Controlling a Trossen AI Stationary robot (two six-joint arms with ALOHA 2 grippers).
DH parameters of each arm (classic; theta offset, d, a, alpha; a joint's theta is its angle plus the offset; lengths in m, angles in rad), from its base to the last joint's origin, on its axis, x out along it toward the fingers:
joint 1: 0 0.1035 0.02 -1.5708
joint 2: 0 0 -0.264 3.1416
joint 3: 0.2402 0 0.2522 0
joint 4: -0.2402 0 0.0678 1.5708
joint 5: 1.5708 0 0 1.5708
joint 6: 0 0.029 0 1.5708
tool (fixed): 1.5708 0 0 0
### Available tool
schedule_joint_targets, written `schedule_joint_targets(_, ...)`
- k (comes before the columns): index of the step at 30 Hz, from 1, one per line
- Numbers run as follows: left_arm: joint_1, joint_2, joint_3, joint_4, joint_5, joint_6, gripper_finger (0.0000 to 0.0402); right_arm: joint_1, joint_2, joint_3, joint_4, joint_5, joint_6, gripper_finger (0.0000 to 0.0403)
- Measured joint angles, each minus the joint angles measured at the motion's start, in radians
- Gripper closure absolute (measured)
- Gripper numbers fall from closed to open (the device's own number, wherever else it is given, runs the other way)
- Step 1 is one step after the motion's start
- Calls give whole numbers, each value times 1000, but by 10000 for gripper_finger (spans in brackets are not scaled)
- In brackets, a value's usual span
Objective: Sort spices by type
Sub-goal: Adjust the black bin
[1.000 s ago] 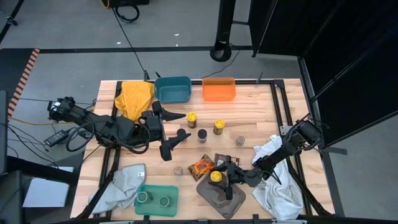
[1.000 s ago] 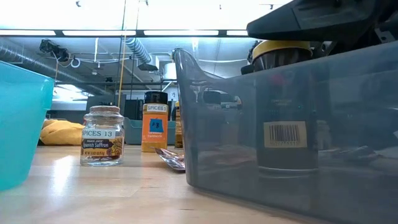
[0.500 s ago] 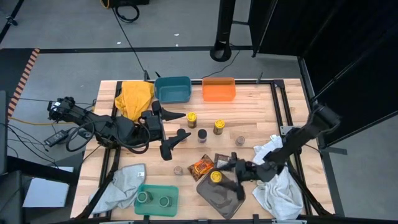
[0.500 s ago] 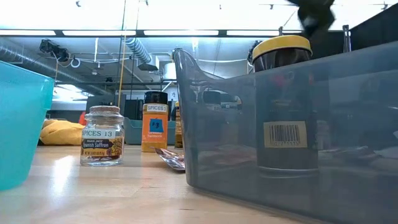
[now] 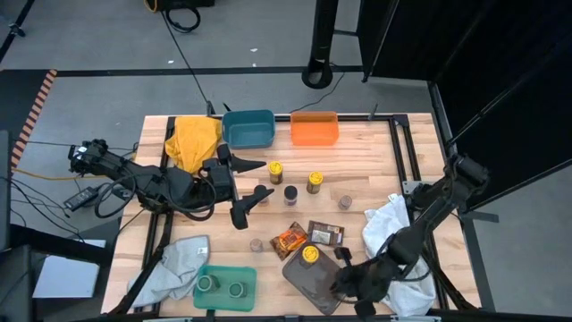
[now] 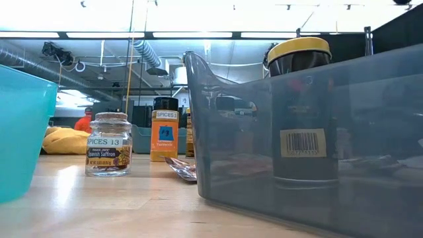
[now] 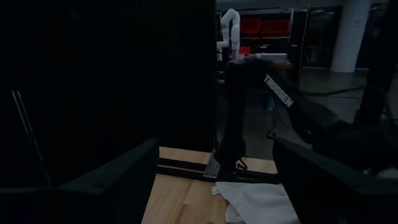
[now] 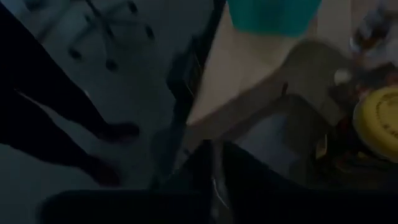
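Near the front edge of the wooden surface (image 5: pixel 375 161), the right gripper (image 5: pixel 350 284) has pulled back from the yellow-lidded jar (image 5: pixel 310 254), which a second ago it straddled with jaws spread; now its jaws are pressed together, holding nothing. The jar stands alone in the translucent grey bin (image 5: pixel 315 284), a smooth rounded plastic tub. The left gripper (image 5: pixel 243 190) has not moved, jaws spread wide over mid-table. Two yellow-lidded jars (image 5: pixel 275 168) remain behind, three darker ones around them, one saffron jar (image 6: pixel 108 144) in front, two in the green tray (image 5: pixel 225 288). Two flat packets (image 5: pixel 290 240) lie together.
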Motion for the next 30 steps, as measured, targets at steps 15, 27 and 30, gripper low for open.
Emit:
schedule_joint_targets(15, 0, 0, 0, -3, -6, 2, 80, -23, 62, 11, -257, -52, 187, 398)
schedule_joint_targets(27, 0, 0, 0, -6, -13, 26, 80, 53, 38, 13, -518, -71, 317, 400)
schedule_joint_targets(30, 0, 0, 0, -3, -15, 27, 80, 59, 35, 13, -576, -71, 316, 400)
